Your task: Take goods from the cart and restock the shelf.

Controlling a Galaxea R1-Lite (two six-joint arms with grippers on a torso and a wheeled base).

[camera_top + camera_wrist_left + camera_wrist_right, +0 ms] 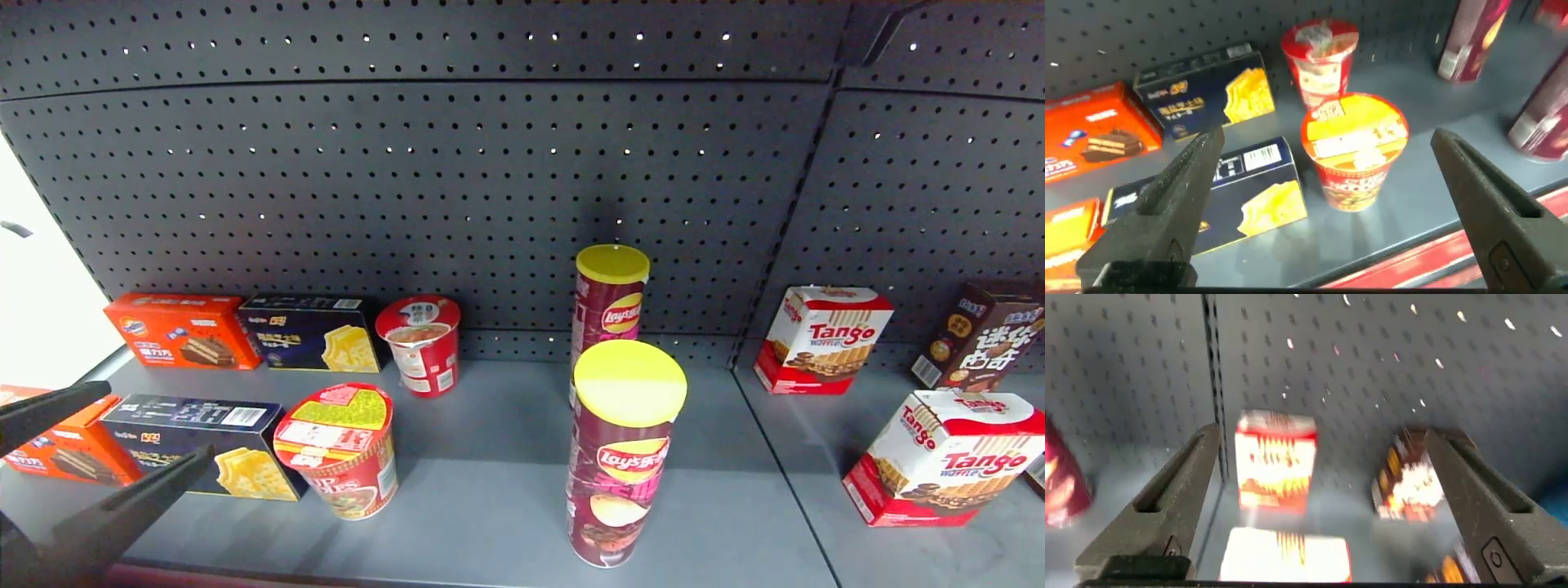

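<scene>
On the left gripper (1327, 137), two long, dark grey fingers (1167, 204) are noted, wedge-shaped and tapered to blunt tips, each with a shallow rectangular recess. The same build is recorded on the right gripper (1323, 434). A small round marking is seen near one finger base on each.

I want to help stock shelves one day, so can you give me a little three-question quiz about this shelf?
1. Pick one: how many chip cans stand on the shelf? A one, B two, C four.
2. True or false: the left gripper is open and holds nothing.
3. Fill the gap: the lids of the chip cans are ____.

Key: 1 B. 2 true. 3 yellow.
</scene>
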